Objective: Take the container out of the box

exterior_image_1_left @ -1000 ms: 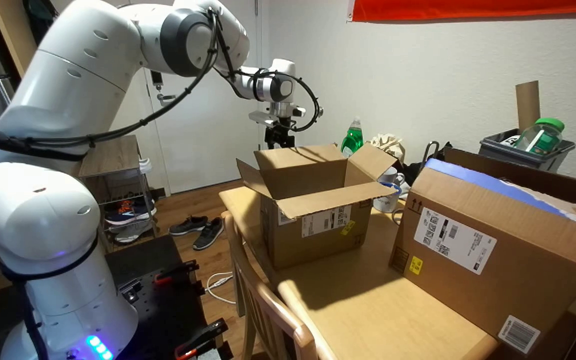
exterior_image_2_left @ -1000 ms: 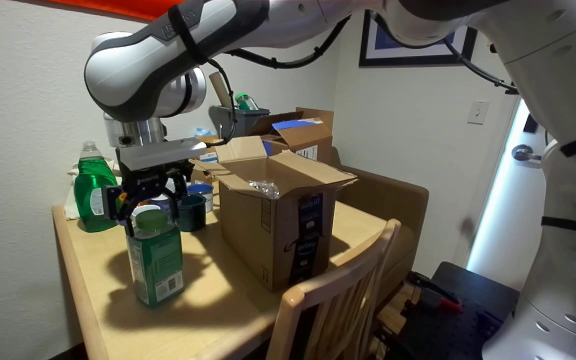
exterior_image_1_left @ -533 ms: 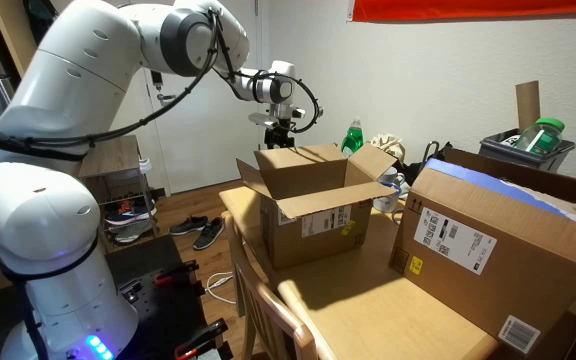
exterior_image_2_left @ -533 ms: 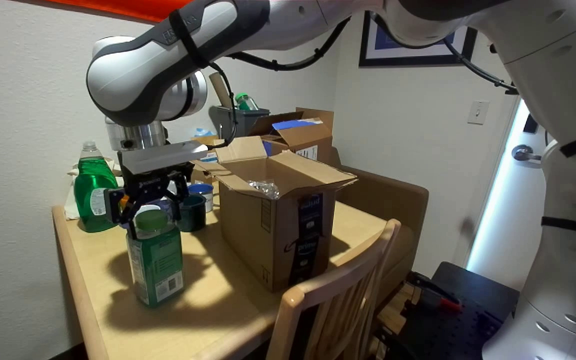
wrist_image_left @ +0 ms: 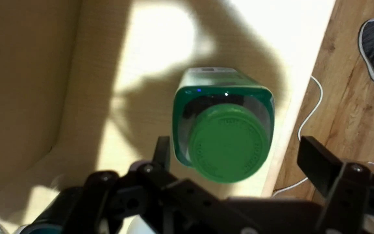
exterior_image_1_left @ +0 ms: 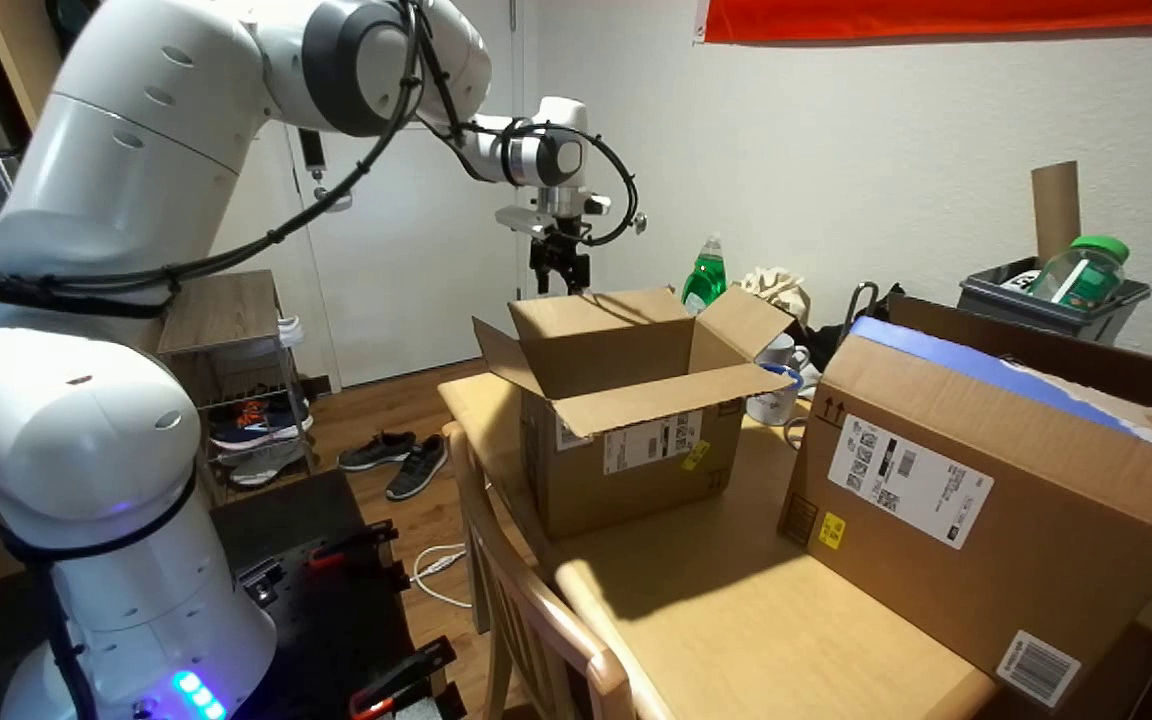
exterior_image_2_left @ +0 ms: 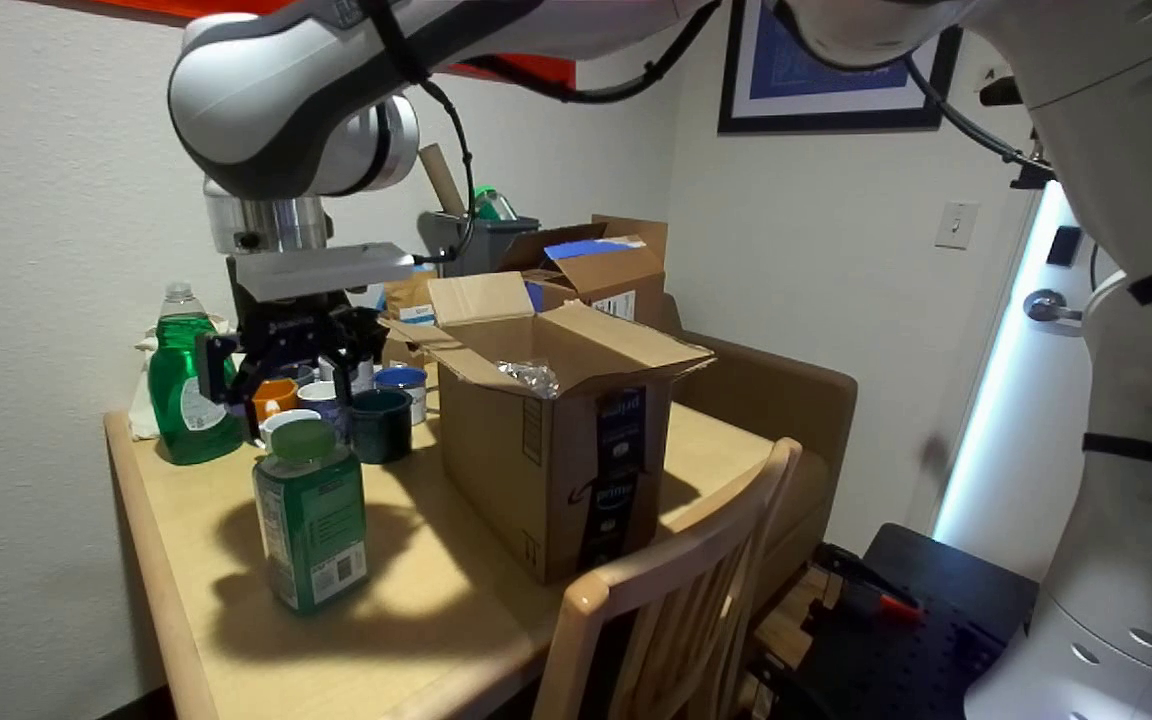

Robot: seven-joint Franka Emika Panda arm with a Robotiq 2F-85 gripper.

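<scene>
By the box (exterior_image_1_left: pixel 626 490), whose labelled side is shown in an exterior view, the container (exterior_image_2_left: pixel 312 530) is wholly hidden from that camera; there the tips of the gripper (exterior_image_1_left: pixel 560 287) are set against the edge of the far flap (exterior_image_1_left: pixel 601 312), and whether they are partly covered is hard to tell. The bottom of the box is concealed by its walls in both exterior views, and the crumpled, shiny material (exterior_image_2_left: pixel 530 378) inside its rim can be only roughly made out. The robot arm (exterior_image_1_left: pixel 116 200) is cut off by the top edge in both exterior views. In the wrist view the gripper's body is cropped by the lower edge, and the lettering on the green cap (wrist_image_left: pixel 229 146) is too faint to be read.

The container is stood upright on the table (exterior_image_2_left: pixel 236 650), outside the box and near it. In the wrist view the fingers (wrist_image_left: pixel 317 159) are spread wide apart; the cap is seen between them, nearer to one finger, with a gap visible on either side. Whether the cap's level is reached by the fingertips cannot be told.
</scene>
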